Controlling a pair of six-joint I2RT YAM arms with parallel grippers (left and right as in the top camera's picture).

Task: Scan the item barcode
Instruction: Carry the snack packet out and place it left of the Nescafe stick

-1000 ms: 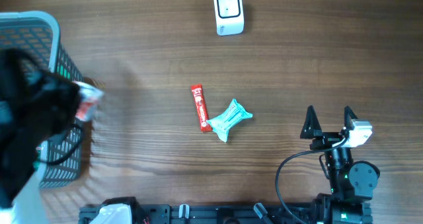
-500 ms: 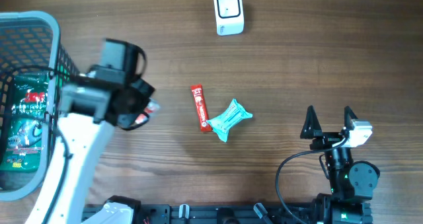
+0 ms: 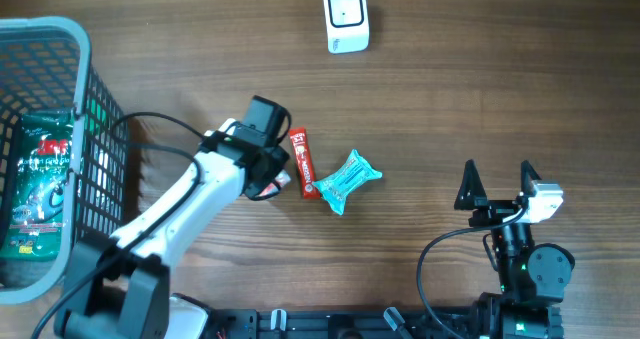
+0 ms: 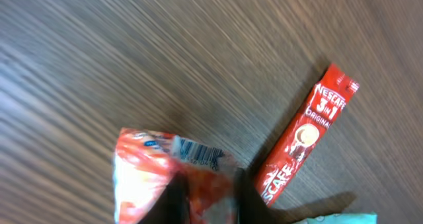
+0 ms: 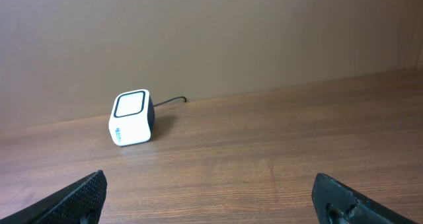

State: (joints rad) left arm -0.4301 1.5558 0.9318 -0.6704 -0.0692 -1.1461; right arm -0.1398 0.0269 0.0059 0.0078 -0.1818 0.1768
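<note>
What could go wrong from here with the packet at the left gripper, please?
1. The orange packet sits crumpled between the left gripper's fingers; being so soft, it could slip out.
2. It is right beside the Nescafe stick and near the teal wrapper, so it may nudge them.
3. The scanner stands far across the table, and the packet's barcode may not end up facing it.

The left end effector [image 3: 268, 175] has left the basket [image 3: 60, 37] at 9 o'clock and swung across the counter [image 3: 450, 99] to the middle. It now hangs just at 9 o'clock of the red stick [image 3: 302, 162]. The red-and-white packet [image 4: 173, 166] has come with it, sitting between its fingers. The basket, uncovered, now shows a green bag [image 3: 40, 184].
</note>
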